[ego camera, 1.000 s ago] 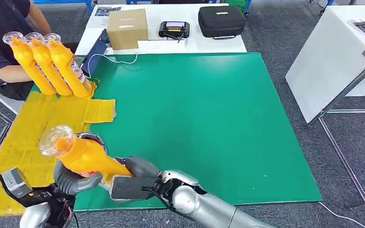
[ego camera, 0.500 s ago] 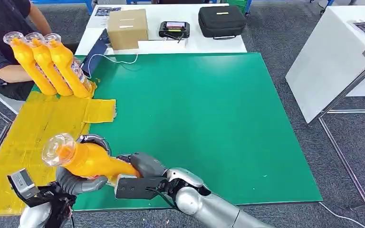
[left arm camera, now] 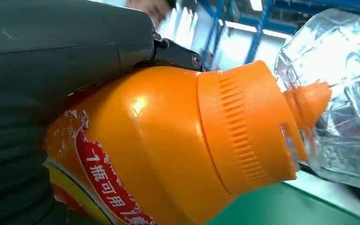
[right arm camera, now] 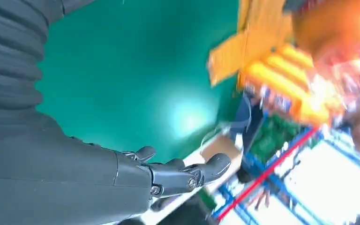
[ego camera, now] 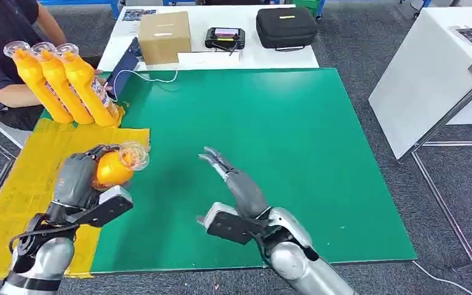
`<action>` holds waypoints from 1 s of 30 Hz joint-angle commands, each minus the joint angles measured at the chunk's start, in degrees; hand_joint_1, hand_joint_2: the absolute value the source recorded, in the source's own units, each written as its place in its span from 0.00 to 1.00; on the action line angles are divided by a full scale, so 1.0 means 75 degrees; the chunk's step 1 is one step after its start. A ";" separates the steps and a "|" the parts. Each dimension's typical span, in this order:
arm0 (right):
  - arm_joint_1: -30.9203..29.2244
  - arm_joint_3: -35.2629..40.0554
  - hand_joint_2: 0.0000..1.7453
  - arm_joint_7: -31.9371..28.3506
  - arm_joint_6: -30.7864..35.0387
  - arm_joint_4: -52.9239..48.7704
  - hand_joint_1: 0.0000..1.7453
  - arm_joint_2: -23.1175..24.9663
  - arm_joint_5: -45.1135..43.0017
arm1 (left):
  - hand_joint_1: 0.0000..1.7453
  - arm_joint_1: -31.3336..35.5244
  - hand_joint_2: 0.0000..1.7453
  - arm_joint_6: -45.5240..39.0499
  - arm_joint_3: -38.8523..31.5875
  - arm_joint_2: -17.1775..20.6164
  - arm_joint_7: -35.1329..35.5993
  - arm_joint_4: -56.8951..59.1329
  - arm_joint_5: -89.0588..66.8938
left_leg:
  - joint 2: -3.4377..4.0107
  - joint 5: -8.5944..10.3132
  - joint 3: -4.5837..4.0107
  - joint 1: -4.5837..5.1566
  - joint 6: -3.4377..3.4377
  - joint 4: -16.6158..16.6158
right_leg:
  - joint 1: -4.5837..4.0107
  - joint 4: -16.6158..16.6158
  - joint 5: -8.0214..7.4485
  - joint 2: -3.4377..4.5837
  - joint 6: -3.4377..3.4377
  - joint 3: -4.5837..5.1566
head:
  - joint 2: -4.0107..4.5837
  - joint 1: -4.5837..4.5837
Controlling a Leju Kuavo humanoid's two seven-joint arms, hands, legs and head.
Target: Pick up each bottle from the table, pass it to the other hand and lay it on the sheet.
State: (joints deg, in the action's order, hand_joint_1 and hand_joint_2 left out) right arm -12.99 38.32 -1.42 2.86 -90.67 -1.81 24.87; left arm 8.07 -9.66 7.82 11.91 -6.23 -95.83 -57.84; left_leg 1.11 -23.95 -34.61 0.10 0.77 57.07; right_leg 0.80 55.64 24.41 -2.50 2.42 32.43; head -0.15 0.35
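Green tabletop [ego camera: 270,147] below; my left hand [ego camera: 83,181] grasps the orange bottle [ego camera: 112,169] beside the yellow sheet [ego camera: 31,178]. Rigid, slick, probably light: hold mid-body. My right hand [ego camera: 236,184] is released.

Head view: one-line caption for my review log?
Left hand holds an orange bottle at the yellow sheet; right hand open above the green table.

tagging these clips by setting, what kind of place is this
Probably a lab or workshop set up for robot tests: a green work table on grey carpet, a white bench behind it with a cardboard box and a black case, and blue metal racking at the edges.
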 commanded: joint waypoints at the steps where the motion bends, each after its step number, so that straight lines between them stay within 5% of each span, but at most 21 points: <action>1: 0.0532 -0.0815 1.00 -0.0129 -0.0068 -0.0983 0.00 -0.0557 0.0069 | 1.00 0.0603 1.00 -0.0374 -0.0278 0.0524 0.0353 0.1273 -0.1015 | -0.0025 -0.0003 0.0015 -0.0005 -0.0008 -0.0004 | -0.0002 -0.0002 0.0010 0.0002 -0.0011 -0.0021 | 0.0000 -0.0003; 18: 0.0163 -0.0531 1.00 -0.0127 -0.0129 -0.0841 0.00 -0.0525 -0.0086 | 1.00 0.0138 1.00 -0.1249 0.0265 0.0126 0.0970 0.4447 -0.3468 | -0.0008 -0.0006 0.0040 0.0001 -0.0008 -0.0018 | 0.0005 -0.0013 0.0010 0.0026 -0.0012 -0.0038 | 0.0000 0.0000; 19: 0.0110 -0.0487 1.00 -0.0112 -0.0163 -0.0801 0.00 -0.0535 -0.0125 | 0.28 0.0152 1.00 -0.1218 0.0483 0.0256 0.0950 0.4637 -0.3732 | -0.0013 -0.0006 0.0039 -0.0001 -0.0009 -0.0017 | 0.0003 -0.0013 0.0010 0.0023 -0.0013 -0.0037 | 0.0000 0.0000; 20: 0.0061 -0.0447 1.00 -0.0110 -0.0185 -0.0757 0.00 -0.0552 -0.0149 | 0.00 0.0063 1.00 -0.1497 0.0508 0.0269 0.0728 0.4697 -0.3574 | -0.0017 -0.0009 0.0043 -0.0002 -0.0010 -0.0014 | 0.0002 -0.0012 0.0015 0.0024 -0.0015 -0.0044 | 0.0000 -0.0003; 22: 0.0048 -0.0430 1.00 -0.0110 -0.0186 -0.0715 0.00 -0.0573 -0.0150 | 0.00 0.0028 1.00 -0.1362 0.0466 0.0256 0.0542 0.4818 -0.3334 | -0.0002 -0.0008 0.0035 -0.0001 -0.0007 -0.0014 | 0.0003 -0.0011 0.0009 0.0028 -0.0012 -0.0031 | 0.0000 0.0000; 23: 0.0035 -0.0428 1.00 -0.0112 -0.0190 -0.0689 0.00 -0.0574 -0.0162 | 0.00 0.0005 0.00 -0.1392 0.0534 0.0314 0.0496 0.4790 -0.3393 | 0.0000 -0.0010 0.0039 -0.0003 -0.0009 -0.0014 | 0.0001 -0.0012 0.0010 0.0036 -0.0013 -0.0036 | 0.0000 0.0000; 30: -0.0071 -0.0349 1.00 -0.0137 -0.0225 -0.0589 0.00 -0.0597 -0.0268 | 0.00 -0.0402 0.00 -0.2072 0.0653 0.0407 0.0120 0.4191 -0.3307 | 0.0008 -0.0010 0.0035 -0.0004 -0.0007 -0.0008 | 0.0000 -0.0008 0.0005 0.0040 -0.0010 -0.0038 | 0.0000 -0.0006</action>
State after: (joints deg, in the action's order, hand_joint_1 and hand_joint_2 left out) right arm -10.58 33.75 -2.47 1.62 -98.40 -4.94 23.30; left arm 6.96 -24.79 9.55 14.64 -2.74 -66.62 -84.58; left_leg 1.06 -23.96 -34.59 0.09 0.76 57.04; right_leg 0.80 55.64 24.44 -2.56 2.42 32.32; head -0.15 0.31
